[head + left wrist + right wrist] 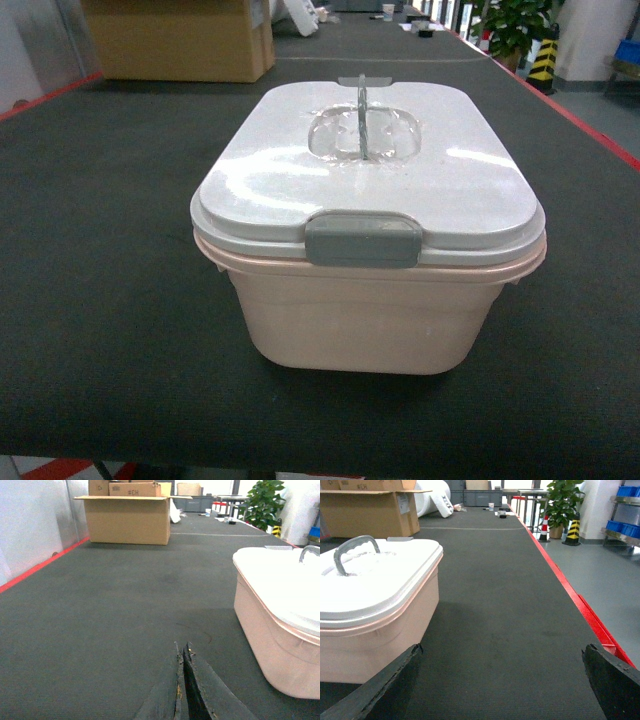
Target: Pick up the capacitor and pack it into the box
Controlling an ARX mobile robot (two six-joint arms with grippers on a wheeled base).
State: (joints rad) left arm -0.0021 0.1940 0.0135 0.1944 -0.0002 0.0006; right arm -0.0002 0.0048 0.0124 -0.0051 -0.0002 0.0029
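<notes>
I see the box point(368, 300) sitting in the middle of the dark worktop point(100, 280), its whitish lid point(370, 190) on and the grey latch point(362, 240) down at the near side, so I cannot see inside. It sits to the right of my left gripper point(182, 652), apart from it; those fingers point(200, 690) are pressed together and held low over the worktop. My right gripper point(502, 650) has its fingers point(395, 680) spread wide, the box just beside the left one, not touching. No capacitor shows in any view. A brown cardboard carton point(127, 517) stands open at the far end, a potted plant point(562, 500) beyond the red edge
</notes>
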